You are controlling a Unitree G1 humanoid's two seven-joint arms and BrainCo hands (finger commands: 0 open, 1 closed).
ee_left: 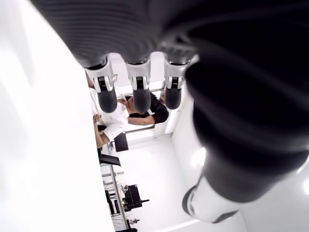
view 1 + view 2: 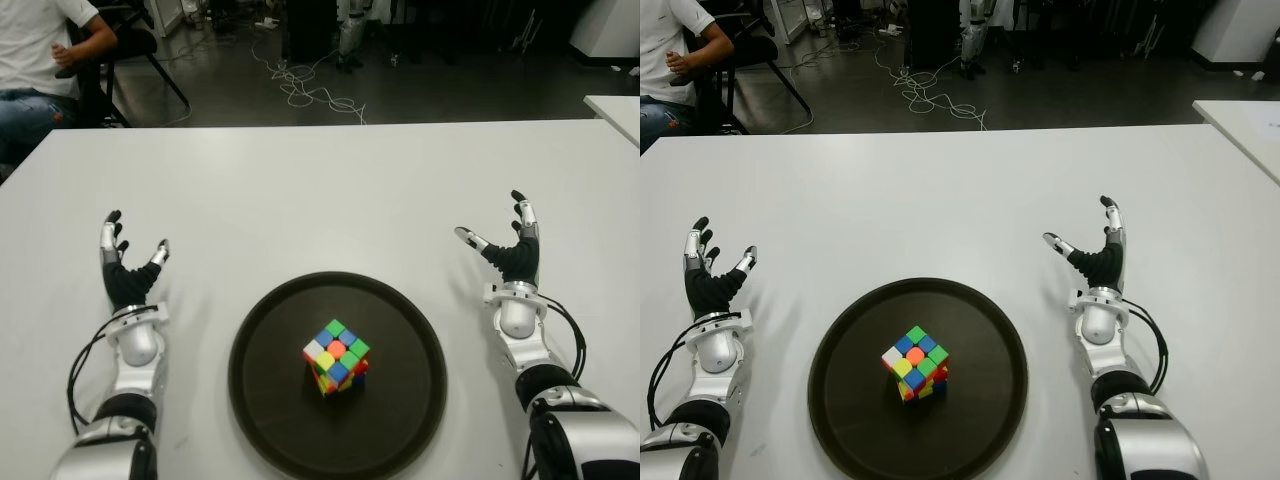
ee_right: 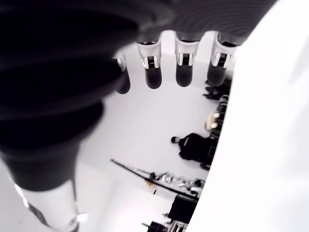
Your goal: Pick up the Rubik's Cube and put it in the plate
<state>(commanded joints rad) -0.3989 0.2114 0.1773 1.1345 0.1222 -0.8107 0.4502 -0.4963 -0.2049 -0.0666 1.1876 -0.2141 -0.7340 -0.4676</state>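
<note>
Two robot hands show in my left eye view, both w/ fingers spread wide and holding nothing: left robot hand (image 2: 128, 262) left of the plate (image 2: 262, 330), right robot hand (image 2: 508, 246) to its right, each well apart from the rim. Rubik's Cube (image 2: 337, 356) sits inside the dark round plate, near its middle, tilted w/ one corner toward me. Plate is on the white tabletop (image 2: 330, 190), between the two forearms. Beyond the far edge I see a seated person (image 2: 40, 60) at the left and loose cables (image 2: 315, 92) on the floor.

Right eye view: same layout, cube in plate, both palms empty.

Left wrist view: three fingertips (image 1: 141, 99) extended straight, thumb apart, nothing between them; tabletop runs alongside.

Right wrist view: fingertips (image 3: 185, 72) straight in a row, thumb apart, empty too; tabletop alongside.
</note>
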